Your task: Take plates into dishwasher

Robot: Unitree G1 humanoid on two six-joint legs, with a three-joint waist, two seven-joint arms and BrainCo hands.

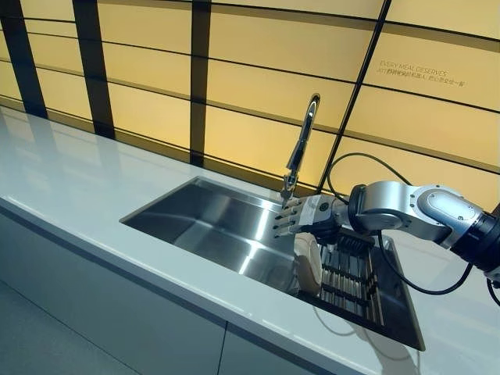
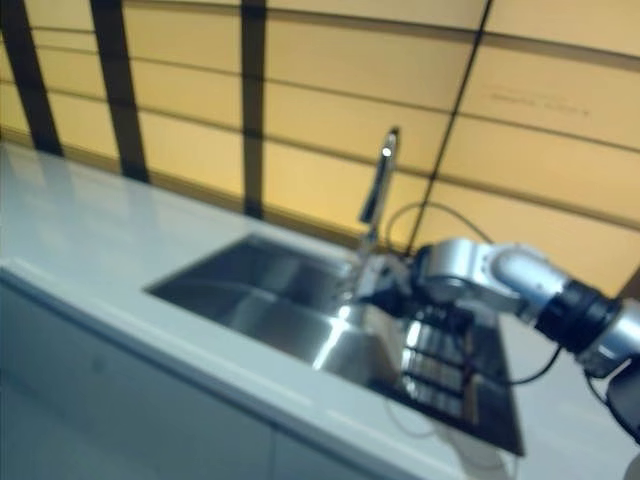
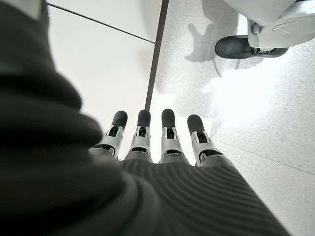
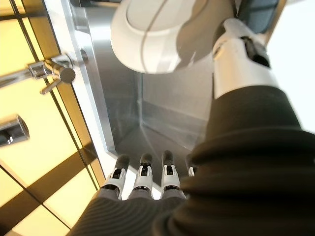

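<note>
Nearest to me, along the front edge, runs the pale grey countertop [image 1: 86, 195], and sunk into it is the steel sink [image 1: 211, 223] with a dark slatted rack [image 1: 351, 277] filling its right end, under the tall faucet [image 1: 301, 144] at the back edge. One cream plate [image 1: 307, 262] stands on edge at the rack's left side, against the sink basin; my right wrist view shows its round underside close to my thumb. The slatted rack compartment is the dishwasher, so I judge the task well along: the plate is already at the rack, and the loading is under way or nearly done. My right hand [image 1: 301, 217] reaches in from the right, level over the sink just above the plate, fingers [image 4: 142, 174] straight and spread toward the basin, thumb [image 4: 236, 64] lying by the plate's rim; whether it touches I cannot tell. My left hand [image 3: 162, 142] hangs low over the speckled floor [image 3: 256, 98], fingers straight, holding nothing.
</note>
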